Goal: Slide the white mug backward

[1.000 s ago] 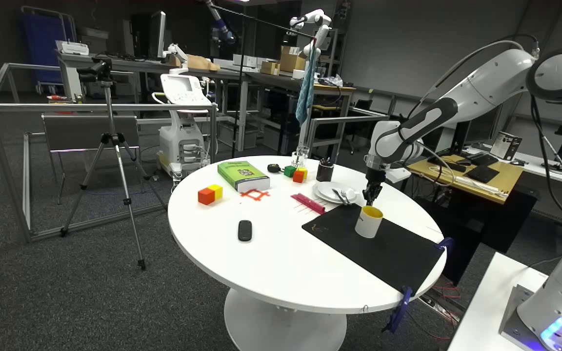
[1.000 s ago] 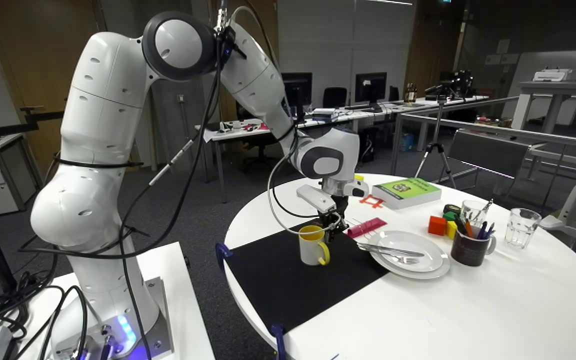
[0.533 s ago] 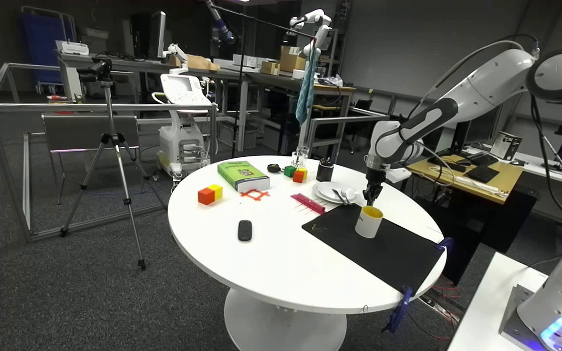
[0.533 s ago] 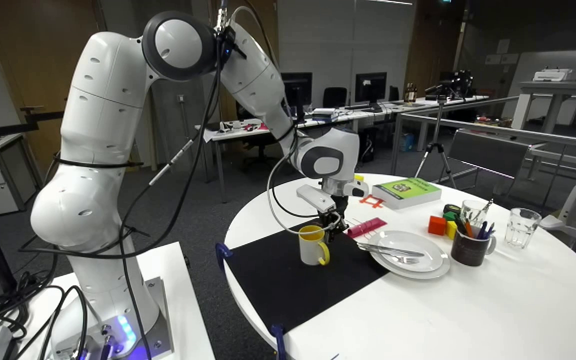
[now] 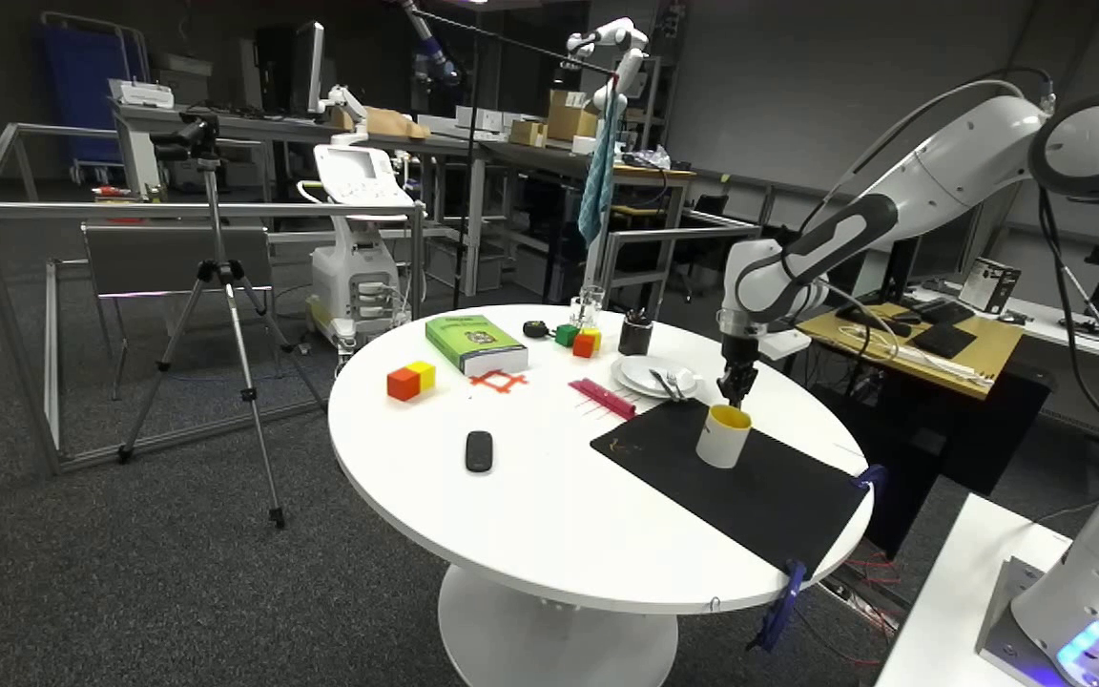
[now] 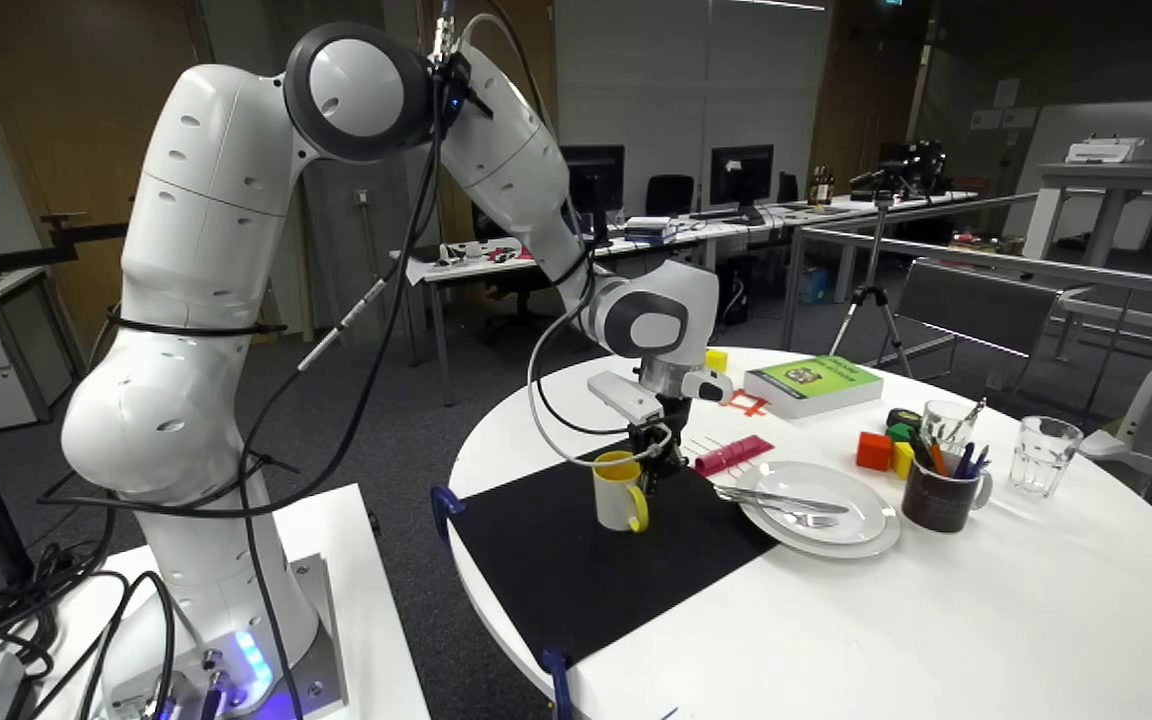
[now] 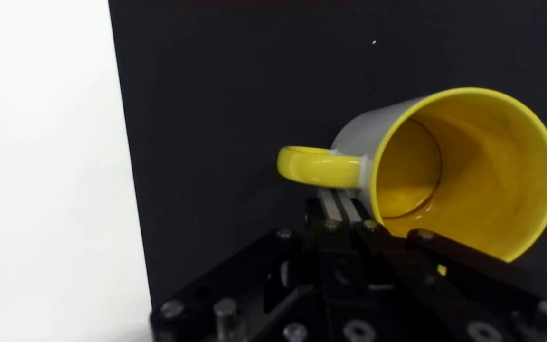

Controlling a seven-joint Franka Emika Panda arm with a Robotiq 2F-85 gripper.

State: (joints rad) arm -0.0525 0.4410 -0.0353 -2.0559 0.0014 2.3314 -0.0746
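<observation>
The white mug with yellow rim, inside and handle stands upright on the black mat, in an exterior view (image 5: 721, 446) and in an exterior view (image 6: 616, 503). In the wrist view the mug (image 7: 373, 130) is at the right, its yellow handle pointing left. My gripper (image 7: 337, 202) is shut, fingers together with nothing seen between them. The fingertips are beside the mug's wall, just below the handle in the wrist view, and partly hidden under it. In both exterior views the gripper (image 5: 733, 393) (image 6: 651, 482) is on the mug's far side from the robot base.
White plates (image 6: 806, 535) with cutlery stand beside the black mat (image 6: 576, 580). A pink object (image 6: 733, 454) lies near the mat's edge. Blue clamps (image 5: 783, 606) hold the mat at the table edge. A dark mug with pens (image 6: 941, 497), blocks and a green book (image 6: 814, 385) stand farther off.
My gripper and the mug have shifted slightly toward the robot base, left in an exterior view and right in an exterior view. The gripper stays beside the mug.
</observation>
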